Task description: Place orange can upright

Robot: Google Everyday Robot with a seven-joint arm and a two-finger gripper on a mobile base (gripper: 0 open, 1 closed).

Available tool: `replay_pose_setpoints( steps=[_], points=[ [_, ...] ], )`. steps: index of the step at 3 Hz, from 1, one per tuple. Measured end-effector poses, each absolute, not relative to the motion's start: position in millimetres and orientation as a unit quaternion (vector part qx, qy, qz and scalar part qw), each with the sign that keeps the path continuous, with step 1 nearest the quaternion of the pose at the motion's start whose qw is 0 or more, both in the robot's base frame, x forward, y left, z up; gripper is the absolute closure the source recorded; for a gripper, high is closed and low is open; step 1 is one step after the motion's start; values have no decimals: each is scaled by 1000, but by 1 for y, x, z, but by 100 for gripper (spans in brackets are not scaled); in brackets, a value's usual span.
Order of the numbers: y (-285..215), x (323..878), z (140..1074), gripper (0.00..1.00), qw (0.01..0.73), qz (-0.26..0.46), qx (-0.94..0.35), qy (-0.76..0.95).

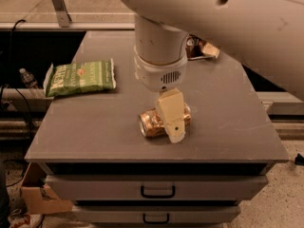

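Observation:
The orange can [151, 122] lies on its side near the front middle of the grey table [95, 127], its silver end facing left. My gripper [174, 128] hangs from the big white arm [159, 51] and is down right over the can. It covers the can's right half, and its cream tip is still well above the tabletop. It is open and does not grip the can.
A green chip bag [80, 77] lies at the table's left. A brown snack bag [204, 49] at the back is partly hidden by the arm. Drawers [156, 189] sit below the front edge. A water bottle [27, 77] and a cardboard box [35, 198] are at the left.

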State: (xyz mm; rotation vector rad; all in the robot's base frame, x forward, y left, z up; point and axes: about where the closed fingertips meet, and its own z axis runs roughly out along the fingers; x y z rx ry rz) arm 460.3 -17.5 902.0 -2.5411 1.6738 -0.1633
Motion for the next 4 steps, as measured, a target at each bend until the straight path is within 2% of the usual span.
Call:
replay_pose_setpoints(
  steps=[4],
  points=[
    [1, 470, 852, 0, 45, -66, -844, 531]
  ],
)
